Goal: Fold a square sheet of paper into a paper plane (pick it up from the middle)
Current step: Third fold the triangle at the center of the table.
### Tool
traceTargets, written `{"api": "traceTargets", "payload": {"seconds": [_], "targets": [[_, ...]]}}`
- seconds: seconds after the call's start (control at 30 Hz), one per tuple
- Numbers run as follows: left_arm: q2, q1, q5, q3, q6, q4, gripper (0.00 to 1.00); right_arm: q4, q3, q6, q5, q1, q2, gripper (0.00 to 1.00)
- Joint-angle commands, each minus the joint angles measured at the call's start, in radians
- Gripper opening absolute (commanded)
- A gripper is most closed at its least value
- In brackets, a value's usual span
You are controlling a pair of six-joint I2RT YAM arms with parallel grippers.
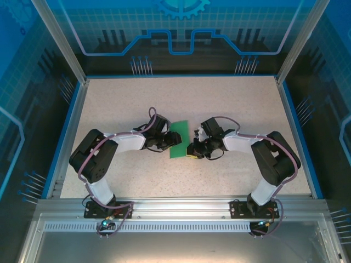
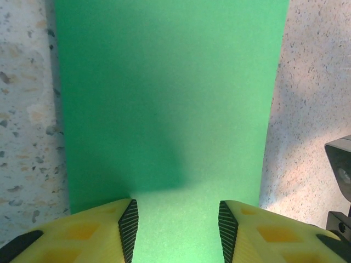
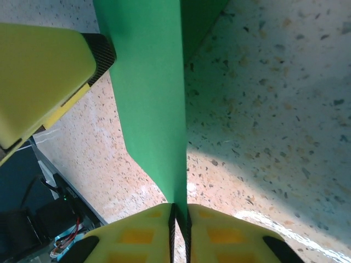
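While the right claw [image 3: 180, 211] pinches the green sheet [image 3: 151, 98], left claw [image 2: 178, 219] gapes over the same sheet.

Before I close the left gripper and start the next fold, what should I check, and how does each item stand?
1. Right gripper shut on the square sheet of paper: ok, its edge is pinched between the pads.
2. Left gripper lined up on the sheet: ok, paper shows between its fingers.
3. Left gripper clamped: not ok, jaws stand apart.
4. Grippers apart from each other: ok, the top view shows a gap.
5. Sheet well inside the table edges: ok.
6. Crease straight: cannot tell.
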Motion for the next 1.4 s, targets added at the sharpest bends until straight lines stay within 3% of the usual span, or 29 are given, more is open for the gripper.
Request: {"api": "traceTargets", "payload": {"seconds": [0.0, 0.2, 0.47, 0.67, 0.83, 1.1, 1.27, 1.37], "targets": [[0.009, 0.006, 0.022, 0.002, -0.018, 0.021, 0.45, 0.07, -0.012, 0.074, -0.005, 0.001, -0.03, 0.07], [-0.076, 0.005, 0.018, -0.04, 0.023, 0.051, 0.47, 0.005, -0.016, 0.106, 0.04, 0.001, -0.075, 0.01], [-0.233, 0.002, -0.004, -0.141, 0.081, 0.089, 0.64, -0.224, 0.0, 0.052, 0.074, -0.004, -0.177, 0.0], [-0.286, -0.025, -0.018, -0.177, 0.101, 0.108, 0.64, -0.325, 0.045, 0.044, 0.121, 0.008, -0.21, 0.0], [-0.282, -0.068, -0.058, -0.184, 0.143, 0.126, 0.62, -0.307, 0.1, 0.073, 0.161, 0.016, -0.168, 0.0], [-0.321, -0.196, -0.252, -0.264, 0.361, 0.238, 0.63, -0.278, 0.187, 0.157, 0.171, 0.018, -0.03, 0.0], [-0.333, -0.218, -0.29, -0.356, 0.494, 0.417, 0.63, -0.284, 0.204, 0.215, 0.133, 0.01, 0.002, 0.0], [-0.322, -0.218, -0.28, -0.353, 0.56, 0.426, 0.63, -0.288, 0.196, 0.255, 0.115, 0.006, -0.015, 0.0]]}}
